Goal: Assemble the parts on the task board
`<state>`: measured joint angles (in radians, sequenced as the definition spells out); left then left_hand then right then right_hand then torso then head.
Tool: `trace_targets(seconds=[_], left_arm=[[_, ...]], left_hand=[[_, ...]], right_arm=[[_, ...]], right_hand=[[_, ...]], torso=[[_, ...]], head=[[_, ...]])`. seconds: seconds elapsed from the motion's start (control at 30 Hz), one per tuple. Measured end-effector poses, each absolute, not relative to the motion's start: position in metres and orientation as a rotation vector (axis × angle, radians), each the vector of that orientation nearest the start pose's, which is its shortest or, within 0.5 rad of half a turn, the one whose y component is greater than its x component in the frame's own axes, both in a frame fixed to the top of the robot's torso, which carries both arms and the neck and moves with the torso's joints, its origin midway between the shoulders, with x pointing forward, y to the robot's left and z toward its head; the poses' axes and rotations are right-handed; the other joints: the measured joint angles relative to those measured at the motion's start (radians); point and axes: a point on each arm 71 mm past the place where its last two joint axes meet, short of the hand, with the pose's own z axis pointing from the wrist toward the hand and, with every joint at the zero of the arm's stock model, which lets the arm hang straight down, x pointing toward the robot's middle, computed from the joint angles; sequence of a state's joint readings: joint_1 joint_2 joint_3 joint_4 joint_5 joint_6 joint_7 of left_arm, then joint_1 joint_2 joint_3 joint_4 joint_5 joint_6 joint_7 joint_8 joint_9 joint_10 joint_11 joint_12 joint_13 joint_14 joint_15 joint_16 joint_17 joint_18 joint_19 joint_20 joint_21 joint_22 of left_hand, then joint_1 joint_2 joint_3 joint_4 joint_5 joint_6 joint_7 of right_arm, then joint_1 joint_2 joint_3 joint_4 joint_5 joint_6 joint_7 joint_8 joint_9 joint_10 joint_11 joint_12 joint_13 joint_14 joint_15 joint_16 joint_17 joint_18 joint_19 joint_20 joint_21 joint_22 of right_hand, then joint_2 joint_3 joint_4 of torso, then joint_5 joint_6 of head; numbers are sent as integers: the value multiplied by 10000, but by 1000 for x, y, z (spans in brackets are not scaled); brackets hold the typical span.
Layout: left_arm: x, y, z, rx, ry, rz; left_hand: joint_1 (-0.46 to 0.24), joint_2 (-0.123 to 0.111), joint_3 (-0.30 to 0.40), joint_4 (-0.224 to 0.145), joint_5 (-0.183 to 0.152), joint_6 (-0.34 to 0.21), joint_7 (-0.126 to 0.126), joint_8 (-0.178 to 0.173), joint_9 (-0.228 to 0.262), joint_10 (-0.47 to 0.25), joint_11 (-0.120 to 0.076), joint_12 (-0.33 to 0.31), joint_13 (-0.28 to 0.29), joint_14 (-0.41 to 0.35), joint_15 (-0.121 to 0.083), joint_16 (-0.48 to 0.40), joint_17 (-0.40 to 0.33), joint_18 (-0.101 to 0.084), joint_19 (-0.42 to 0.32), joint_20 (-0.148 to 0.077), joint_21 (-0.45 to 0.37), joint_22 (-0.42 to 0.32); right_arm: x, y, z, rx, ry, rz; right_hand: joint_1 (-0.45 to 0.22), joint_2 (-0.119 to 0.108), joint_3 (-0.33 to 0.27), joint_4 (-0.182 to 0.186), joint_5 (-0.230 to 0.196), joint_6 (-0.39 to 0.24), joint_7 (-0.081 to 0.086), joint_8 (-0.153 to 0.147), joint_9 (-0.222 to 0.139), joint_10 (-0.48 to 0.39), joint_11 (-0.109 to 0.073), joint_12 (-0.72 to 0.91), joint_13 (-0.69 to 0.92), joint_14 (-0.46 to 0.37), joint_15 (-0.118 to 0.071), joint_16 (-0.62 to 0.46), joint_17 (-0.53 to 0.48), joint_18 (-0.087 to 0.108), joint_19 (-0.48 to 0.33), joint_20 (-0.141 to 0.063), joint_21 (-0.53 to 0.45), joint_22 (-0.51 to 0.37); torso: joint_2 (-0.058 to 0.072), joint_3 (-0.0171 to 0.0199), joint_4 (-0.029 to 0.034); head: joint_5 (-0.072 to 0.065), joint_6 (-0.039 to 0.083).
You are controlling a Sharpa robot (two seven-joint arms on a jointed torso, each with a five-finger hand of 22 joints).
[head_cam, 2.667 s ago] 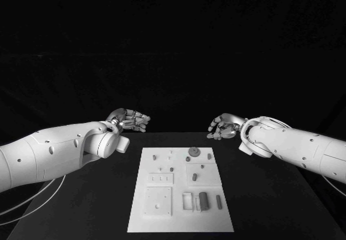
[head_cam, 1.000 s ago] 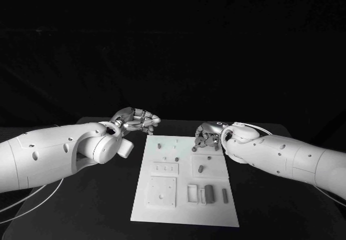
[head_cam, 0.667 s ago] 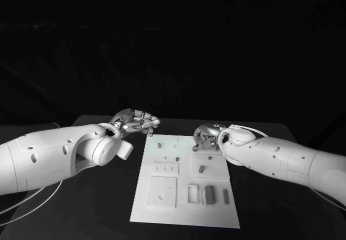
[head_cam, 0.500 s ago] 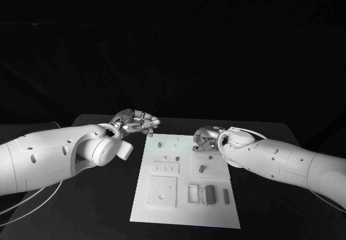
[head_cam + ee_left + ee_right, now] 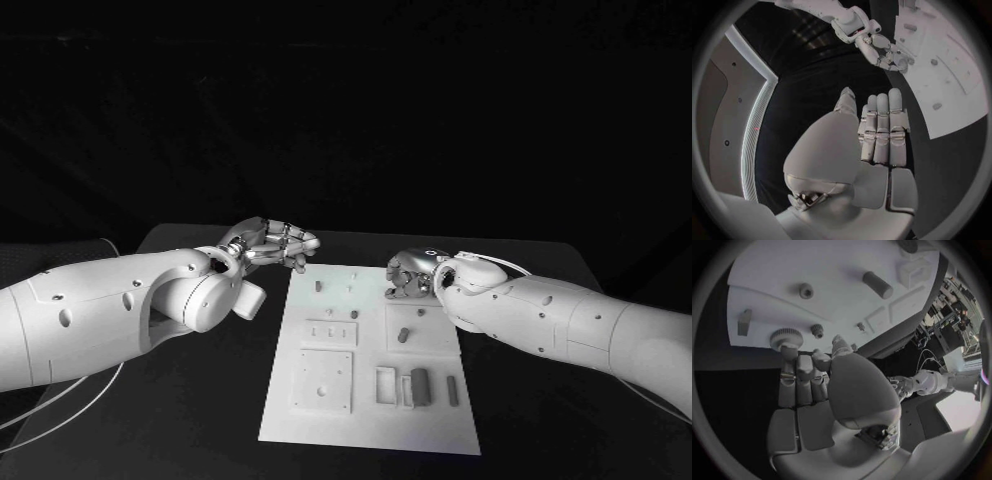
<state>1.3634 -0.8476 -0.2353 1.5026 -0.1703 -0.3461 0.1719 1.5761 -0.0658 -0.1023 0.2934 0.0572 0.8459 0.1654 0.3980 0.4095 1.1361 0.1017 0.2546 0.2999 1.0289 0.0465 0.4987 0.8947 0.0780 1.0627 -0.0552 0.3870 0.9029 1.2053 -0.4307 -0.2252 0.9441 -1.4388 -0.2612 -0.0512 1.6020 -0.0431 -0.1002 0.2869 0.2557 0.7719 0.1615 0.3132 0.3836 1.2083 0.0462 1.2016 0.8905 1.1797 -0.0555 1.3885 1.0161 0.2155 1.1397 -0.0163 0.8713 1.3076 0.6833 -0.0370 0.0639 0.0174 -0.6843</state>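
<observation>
Far right corner of the flat white task board [image 5: 368, 400]: hidden behind the right silver many-fingered hand [image 5: 408, 276].
Round ridged grey gear part [image 5: 786, 336]: fingertips sit at it; perhaps touching, too hard to tell.
Small grey pegs [image 5: 335, 335]: short upright cylinders.

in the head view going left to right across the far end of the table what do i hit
left arm → left robot hand → task board → right robot hand → right arm
</observation>
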Motion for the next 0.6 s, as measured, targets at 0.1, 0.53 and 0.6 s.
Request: trace_targets(seconds=[0.1, 0.53, 0.6], left_arm=[[495, 222, -182, -9573, 16886, -12380], [495, 223, -181, -9591, 16861, -12375], [495, 223, -181, -9592, 16861, -12371]], left_hand=[[0, 0, 0, 0, 0, -2, -2, 0, 8, 0, 0, 17, 16, 0, 0, 0, 0, 1, -14, 15, 0, 7], [0, 0, 28, -28, 0, 64, -13, 0, 21, 1, -1, 41, 48, 0, 0, 0, 14, 0, -13, 17, 0, 22], [0, 0, 28, -28, 0, 64, -13, 0, 21, 2, -1, 40, 50, 0, 0, 0, 14, 0, -13, 17, 0, 33]], right_arm=[[554, -155, -268, -2767, 18203, 4335], [555, -159, -269, -2754, 18227, 4144], [555, -159, -269, -2747, 18231, 4114]], right_hand=[[81, 50, 0, 0, 68, 101, -22, 0, 27, 74, -31, 12, 0, 3, -3, 9, 0, -9, 4, -2, 75, 0], [160, 52, 0, 0, 76, 130, -23, 0, 35, 88, -18, 28, 2, 10, -10, 55, 7, -31, 6, -2, 118, -1], [160, 52, 0, 0, 76, 131, -23, 0, 35, 88, -18, 29, 2, 11, -11, 55, 7, -66, 23, -18, 118, -1]], torso=[[44, -19, 16], [197, -94, 108], [238, -113, 115]], head=[[-45, 5], [-214, 24], [-215, 49]])
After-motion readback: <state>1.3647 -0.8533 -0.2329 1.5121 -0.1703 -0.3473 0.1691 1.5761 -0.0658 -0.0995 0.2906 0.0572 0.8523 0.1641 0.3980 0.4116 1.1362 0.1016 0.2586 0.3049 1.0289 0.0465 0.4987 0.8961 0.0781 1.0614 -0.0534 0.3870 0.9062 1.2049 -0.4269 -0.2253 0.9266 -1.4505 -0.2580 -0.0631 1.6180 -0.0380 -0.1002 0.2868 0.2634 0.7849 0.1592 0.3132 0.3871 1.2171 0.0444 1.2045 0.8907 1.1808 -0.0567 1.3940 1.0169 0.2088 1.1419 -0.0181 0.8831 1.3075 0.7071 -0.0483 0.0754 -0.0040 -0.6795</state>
